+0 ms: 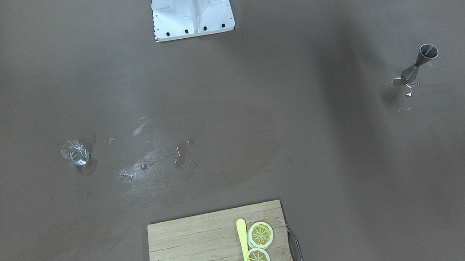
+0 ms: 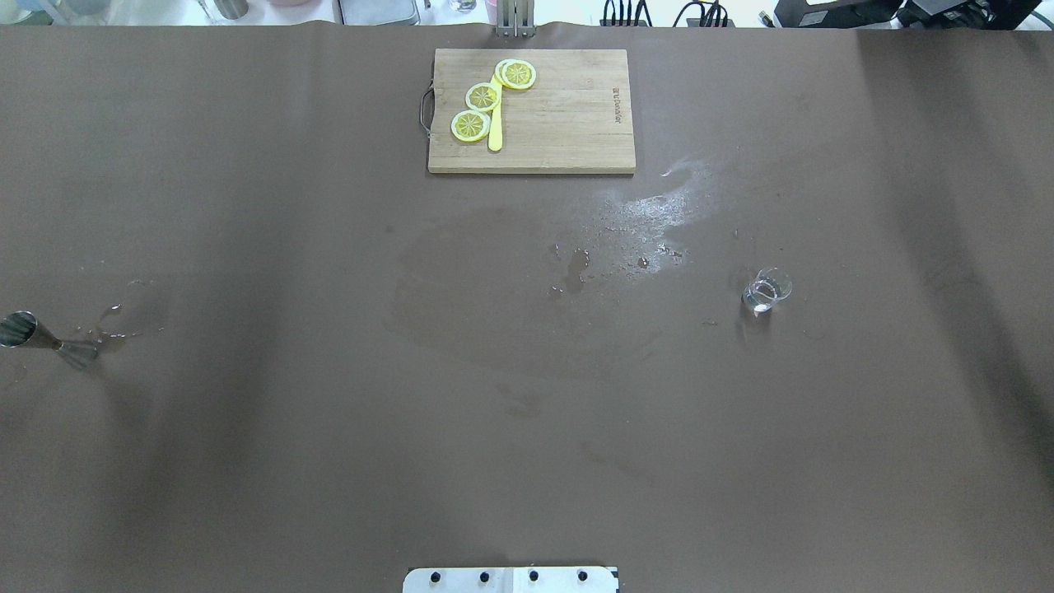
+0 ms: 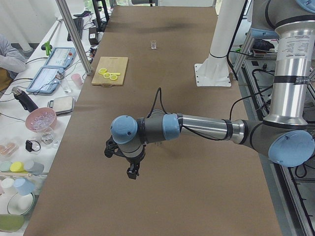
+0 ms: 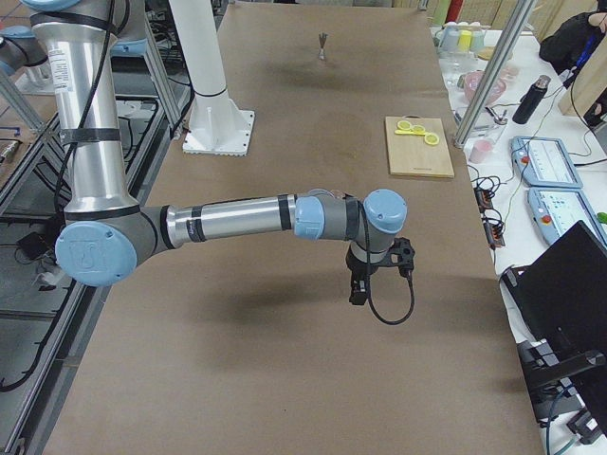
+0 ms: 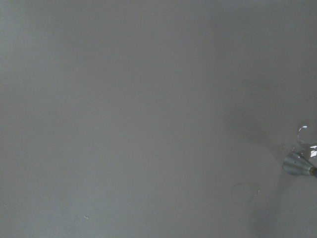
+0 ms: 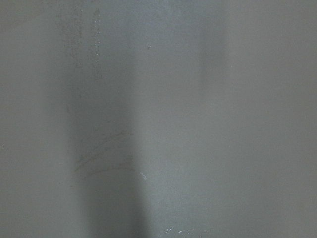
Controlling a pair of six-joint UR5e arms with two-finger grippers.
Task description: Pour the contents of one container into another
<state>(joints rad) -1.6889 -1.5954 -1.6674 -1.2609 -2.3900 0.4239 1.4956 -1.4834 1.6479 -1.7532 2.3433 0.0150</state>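
Observation:
A steel jigger (image 1: 418,62) stands upright at the table's left end (image 2: 37,333), with small water drops beside its base; its foot shows at the right edge of the left wrist view (image 5: 298,163). A small clear glass (image 1: 75,153) holding a little water stands on the right side (image 2: 766,290). My left gripper (image 3: 132,173) hangs above the table near the left end. My right gripper (image 4: 358,292) hangs above the right end. Both show only in the side views, so I cannot tell whether they are open or shut. Neither touches a container.
A wooden cutting board (image 2: 568,123) with lemon slices (image 2: 483,96) and a yellow knife lies at the far middle edge. Spilled water (image 2: 650,210) and a damp patch spread across the middle. The robot's white base (image 1: 190,3) stands at the near edge.

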